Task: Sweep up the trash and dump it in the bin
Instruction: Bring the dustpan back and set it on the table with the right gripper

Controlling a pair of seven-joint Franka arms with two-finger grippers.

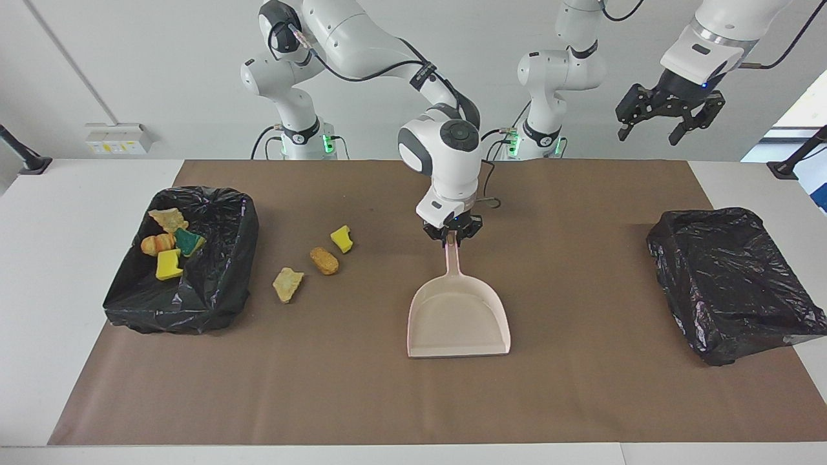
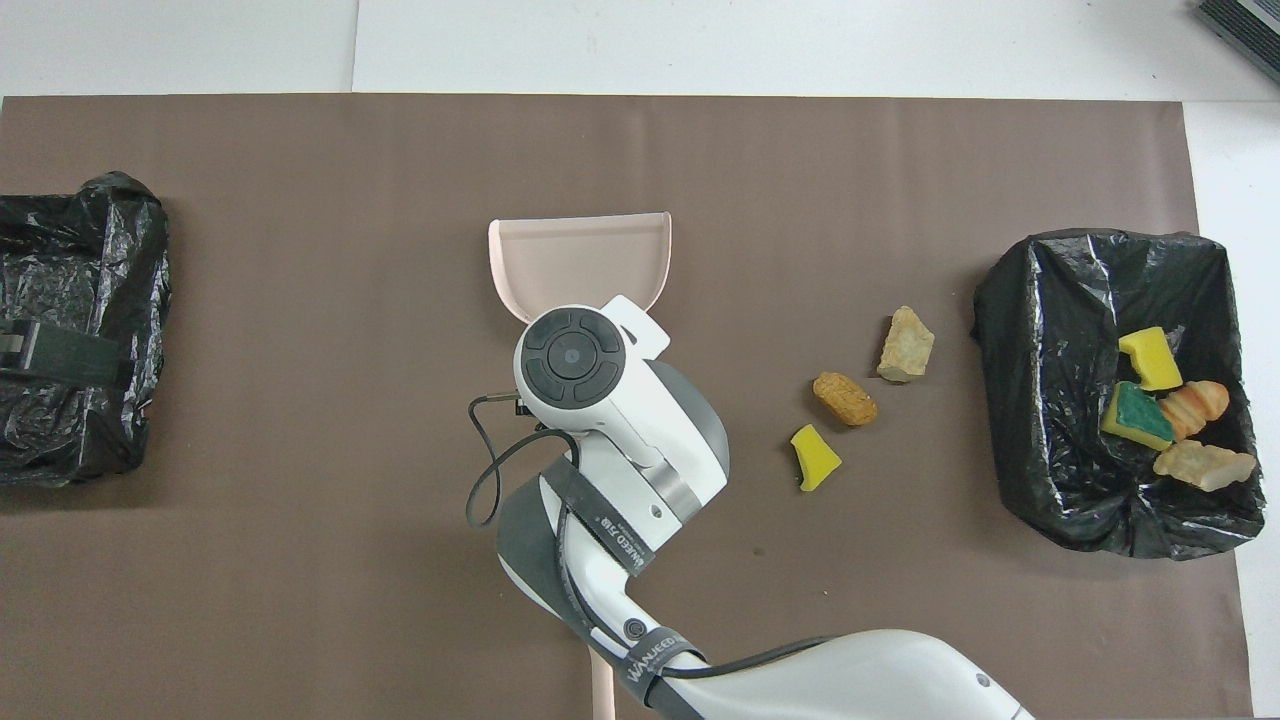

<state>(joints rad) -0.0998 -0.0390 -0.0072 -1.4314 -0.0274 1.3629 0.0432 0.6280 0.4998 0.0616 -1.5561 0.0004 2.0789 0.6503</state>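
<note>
My right jaws [image 1: 452,237] pinch the dustpan [image 1: 459,320] handle on the brown-matted bench [image 1: 581,400]; left jaws [image 1: 669,123] spread, empty, raised – trash [image 1: 310,261] toward the lined bin [image 1: 213,284], white wall.

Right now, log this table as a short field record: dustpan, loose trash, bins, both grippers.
dustpan: beige dustpan flat on the brown mat, empty
right gripper: right gripper on the dustpan's handle
left gripper: left gripper open, waiting in the air at its own end
loose trash: three scraps on the mat beside the filled bin
filled bin: black-lined bin at the right arm's end, four scraps inside
second bin: black-lined bin at the left arm's end
</note>
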